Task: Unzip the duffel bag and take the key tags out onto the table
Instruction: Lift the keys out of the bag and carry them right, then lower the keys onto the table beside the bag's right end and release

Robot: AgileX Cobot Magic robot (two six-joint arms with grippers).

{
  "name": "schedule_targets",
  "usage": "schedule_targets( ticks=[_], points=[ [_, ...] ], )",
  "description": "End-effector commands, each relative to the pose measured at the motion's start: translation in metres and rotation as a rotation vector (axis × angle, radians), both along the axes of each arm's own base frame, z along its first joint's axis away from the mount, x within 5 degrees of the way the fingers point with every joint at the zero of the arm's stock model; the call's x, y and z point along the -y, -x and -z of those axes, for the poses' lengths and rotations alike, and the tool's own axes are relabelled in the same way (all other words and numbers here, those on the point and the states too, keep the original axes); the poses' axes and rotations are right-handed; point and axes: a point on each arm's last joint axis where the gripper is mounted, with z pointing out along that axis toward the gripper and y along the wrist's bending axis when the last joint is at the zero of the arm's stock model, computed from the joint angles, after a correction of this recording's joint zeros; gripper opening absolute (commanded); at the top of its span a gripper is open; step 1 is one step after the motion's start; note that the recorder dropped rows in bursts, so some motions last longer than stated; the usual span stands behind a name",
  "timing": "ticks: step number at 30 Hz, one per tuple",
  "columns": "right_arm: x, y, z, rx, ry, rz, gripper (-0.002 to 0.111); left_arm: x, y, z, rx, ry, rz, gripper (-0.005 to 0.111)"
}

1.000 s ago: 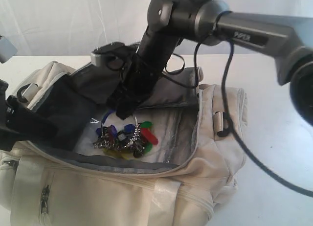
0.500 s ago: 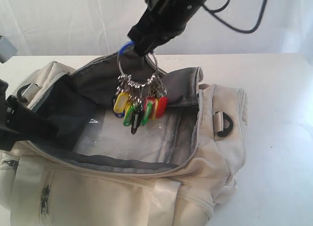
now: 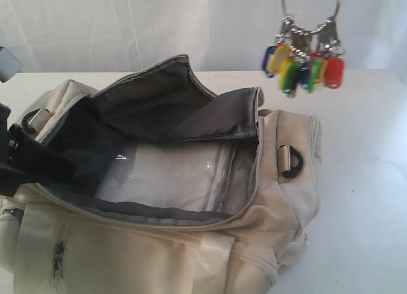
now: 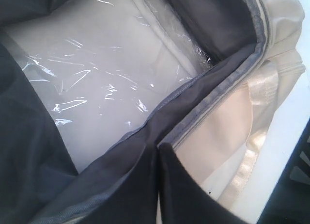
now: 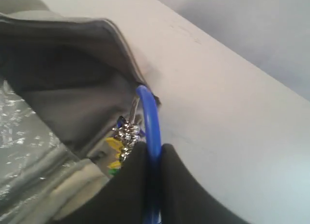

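Raising the key tags (image 3: 304,68) well clear of the duffel bag (image 3: 159,243): half a second ago hanging just above the open compartment, now hanging high beyond the bag's right end, over the far part of the table (image 3: 362,179). Gripping the blue loop (image 5: 151,117) between the closed jaws of the right gripper (image 5: 154,158), itself out of frame in the exterior view. Keeping the left gripper (image 4: 157,158) shut, apparently pinching the dark grey lining (image 4: 193,103) at the rim of the opening. Showing the zipper undone and the main compartment emptied, with only clear plastic film (image 4: 97,78) covering its floor. Remaining, by judgement: carrying the tags out over bare tabletop, lowering them, and releasing them there.
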Motion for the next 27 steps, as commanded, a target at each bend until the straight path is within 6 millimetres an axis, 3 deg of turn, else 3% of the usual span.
schedule_targets(
  ticks=[1,4,10,20,27],
  points=[
    [0.033,0.014,-0.006,0.008,0.015,0.145,0.000,0.001,0.001,-0.002,-0.008,0.017,0.012,0.000],
    [0.054,0.019,0.003,-0.028,0.021,0.234,0.000,0.001,0.001,-0.002,-0.008,0.017,0.012,0.000],
    [0.076,0.017,0.052,-0.183,0.008,0.306,0.000,0.001,0.001,-0.002,-0.008,0.017,0.012,0.000],
    [0.064,0.020,0.149,-0.356,-0.162,0.325,0.000,0.001,0.001,-0.002,-0.008,0.017,0.012,0.000],
    [0.054,0.026,0.195,-0.385,-0.295,0.342,0.000,0.001,0.001,-0.002,-0.009,0.018,0.014,0.000]
  ],
)
